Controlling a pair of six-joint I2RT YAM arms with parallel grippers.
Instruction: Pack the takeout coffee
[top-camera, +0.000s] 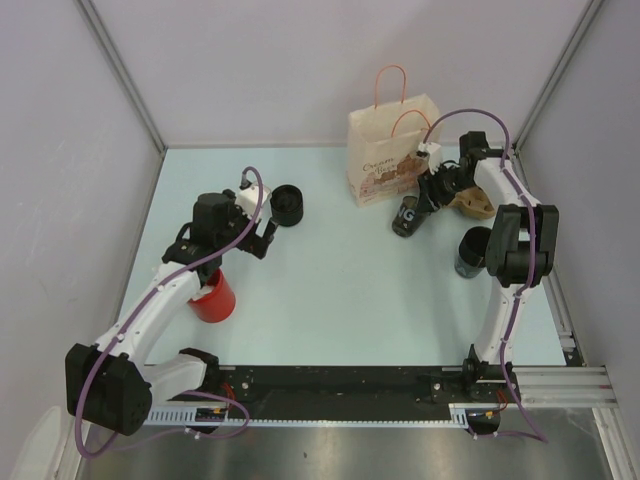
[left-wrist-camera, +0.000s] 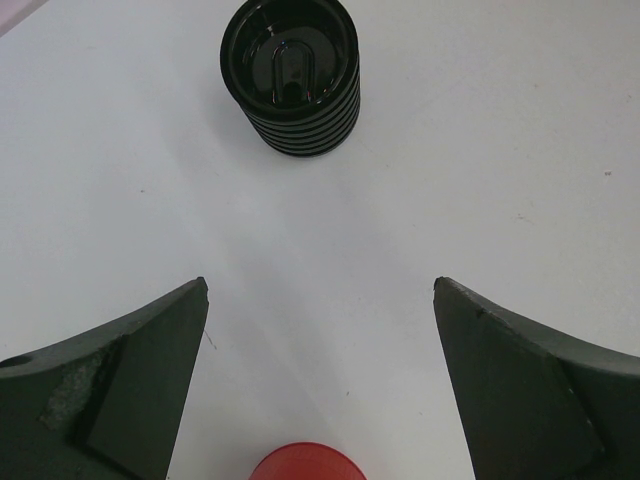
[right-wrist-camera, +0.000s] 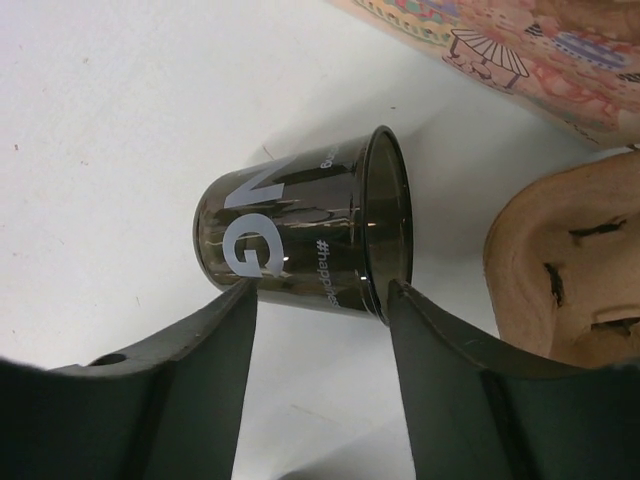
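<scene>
Cup (right-wrist-camera: 300, 240), smoky, white-lettered, clamped in right end effector (right-wrist-camera: 320, 292); left end effector (left-wrist-camera: 320, 287) wide.

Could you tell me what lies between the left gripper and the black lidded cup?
Nothing; the left wrist view shows only bare table between the left gripper and the black lidded cup.

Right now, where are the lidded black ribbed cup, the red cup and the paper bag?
Lidded black ribbed cup (left-wrist-camera: 290, 70): left wrist view, its lid.
Red cup (top-camera: 217, 298): top external view, its red body.
Paper bag (top-camera: 380, 140): top external view, printed front.
</scene>
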